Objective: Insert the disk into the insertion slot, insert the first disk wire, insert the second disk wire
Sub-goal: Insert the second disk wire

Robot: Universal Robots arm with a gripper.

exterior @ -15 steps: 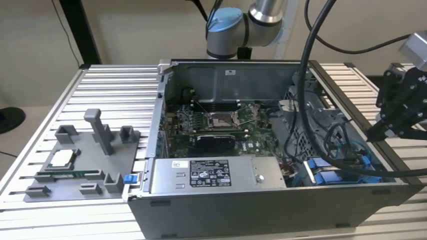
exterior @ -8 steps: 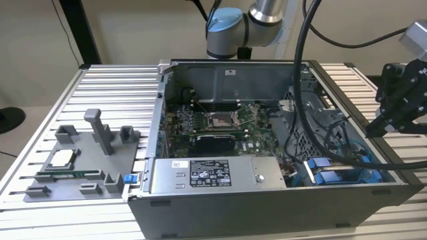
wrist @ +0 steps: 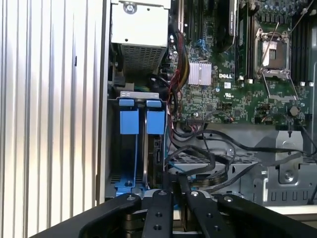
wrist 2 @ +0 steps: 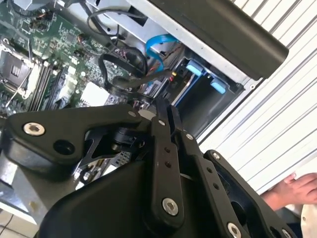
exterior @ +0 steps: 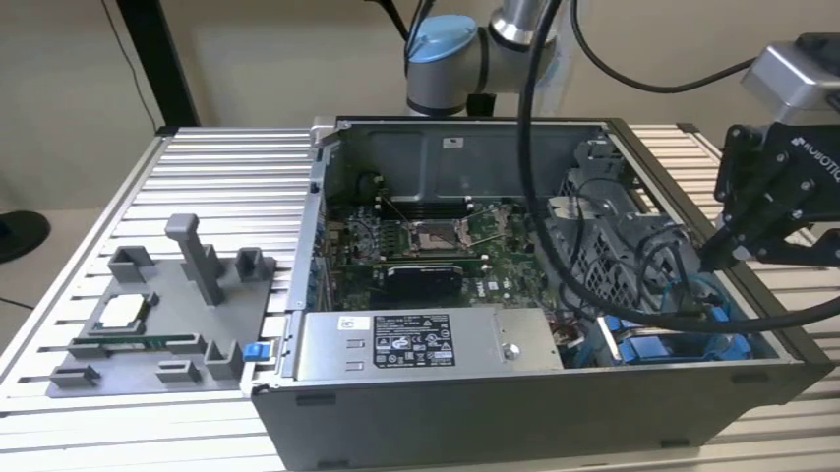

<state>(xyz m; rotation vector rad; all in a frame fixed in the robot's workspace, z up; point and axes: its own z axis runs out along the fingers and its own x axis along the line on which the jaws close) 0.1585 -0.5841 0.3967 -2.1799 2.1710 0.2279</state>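
Exterior view: the gripper (exterior: 735, 258) hangs over the open computer case's (exterior: 525, 413) right end, above the blue-fitted insertion slot (exterior: 670, 346). First wrist view: the disk (wrist: 148, 148) sits in the slot; the fingers (wrist: 163, 210) are closed on a black cable (wrist: 198, 161). Second wrist view: a hand (wrist 2: 292, 191) rests nearby.

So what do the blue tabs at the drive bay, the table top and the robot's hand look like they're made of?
The bright blue tabs on the grey drive bay look like moulded plastic: saturated colour, soft sheen. The pale ribbed table top seems to be metal, probably aluminium profile, judging by its straight grooves and dull glint. The black hand looks like matte painted or anodised metal links, held with shiny fasteners.
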